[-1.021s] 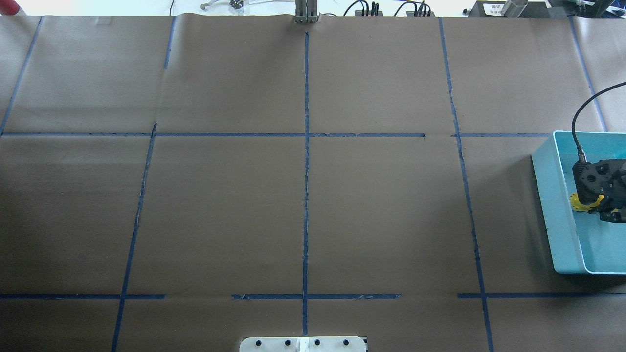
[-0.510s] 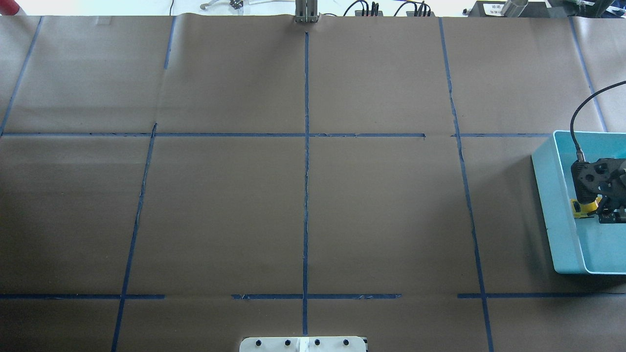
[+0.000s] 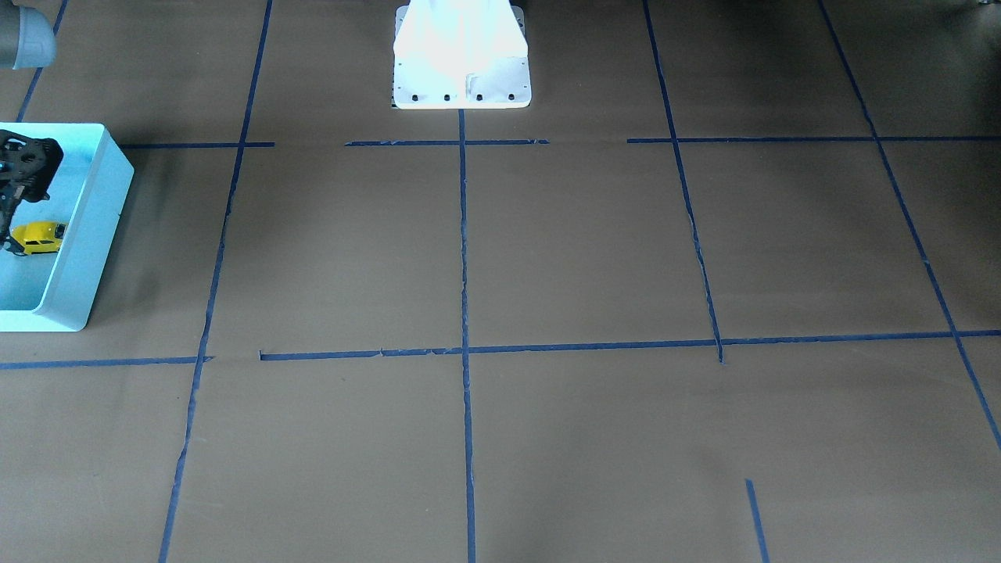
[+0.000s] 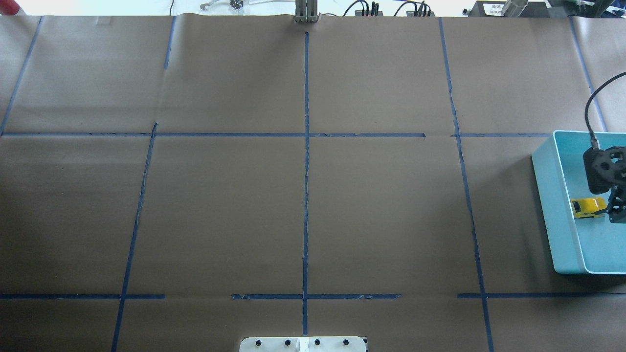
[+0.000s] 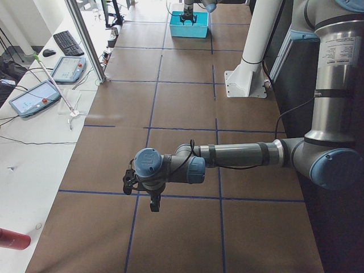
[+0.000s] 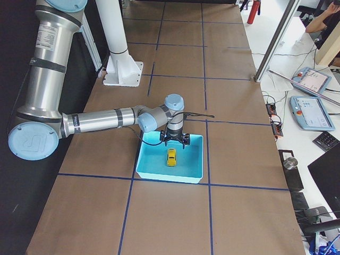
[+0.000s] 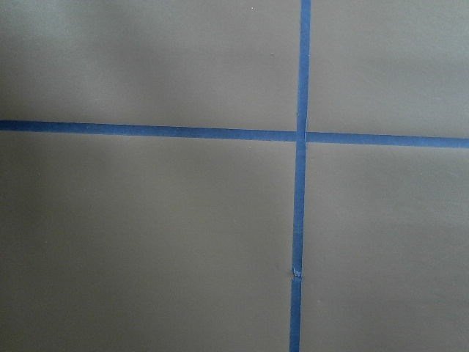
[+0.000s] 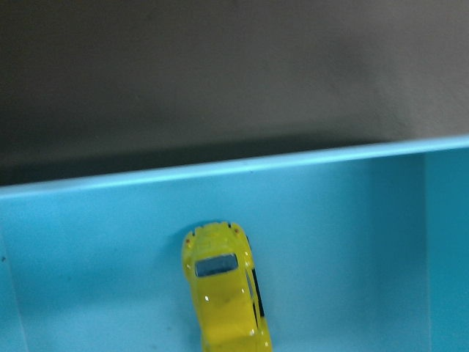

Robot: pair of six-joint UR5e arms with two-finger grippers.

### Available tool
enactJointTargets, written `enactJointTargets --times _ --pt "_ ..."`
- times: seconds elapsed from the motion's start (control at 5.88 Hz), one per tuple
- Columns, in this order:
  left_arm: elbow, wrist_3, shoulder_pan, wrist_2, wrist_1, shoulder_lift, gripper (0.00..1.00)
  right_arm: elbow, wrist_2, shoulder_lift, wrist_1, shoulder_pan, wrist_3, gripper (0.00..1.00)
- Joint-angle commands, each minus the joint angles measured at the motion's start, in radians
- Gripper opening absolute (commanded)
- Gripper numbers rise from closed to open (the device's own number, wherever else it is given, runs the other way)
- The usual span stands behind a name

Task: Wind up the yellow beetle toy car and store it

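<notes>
The yellow beetle toy car (image 4: 588, 207) lies free on the floor of the turquoise bin (image 4: 551, 195) at the table's right edge, near the bin's inner wall. It also shows in the front view (image 3: 37, 237), the right side view (image 6: 171, 157) and the right wrist view (image 8: 223, 290). My right gripper (image 4: 617, 210) hangs over the bin just beside the car, fingers apart and empty (image 6: 176, 144). My left gripper (image 5: 153, 205) shows only in the left side view, over bare table; I cannot tell if it is open or shut.
Brown paper with blue tape lines (image 4: 306, 195) covers the table. The robot's white base plate (image 4: 303, 344) sits at the near edge. The bin's walls (image 3: 94, 227) rise around the car. The left wrist view shows only a tape crossing (image 7: 300, 136).
The right gripper let go of the yellow car, which now rests on the bin floor. The gripper has moved up and away from it.
</notes>
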Motion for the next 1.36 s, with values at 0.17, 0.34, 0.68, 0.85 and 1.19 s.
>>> enactJointTargets --times 0.17,0.34,0.68,0.85,1.19 --pt "0.000 0.000 -0.001 0.000 0.002 0.000 1.00 0.006 0.139 0.006 -0.322 0.355 0.003 1.00" --pt "0.000 0.002 -0.001 0.000 0.000 0.000 1.00 0.003 0.148 0.011 -0.445 0.441 0.102 1.00" --pt "0.000 0.000 -0.001 0.000 0.000 0.000 1.00 -0.002 0.212 0.002 -0.504 0.492 0.538 1.00" --pt "0.000 0.000 0.001 0.000 0.000 0.002 1.00 -0.017 0.197 0.008 -0.497 0.492 0.679 1.00" --pt "-0.002 -0.002 0.001 -0.002 0.000 0.002 1.00 -0.055 0.158 0.011 -0.399 0.497 1.017 1.00"
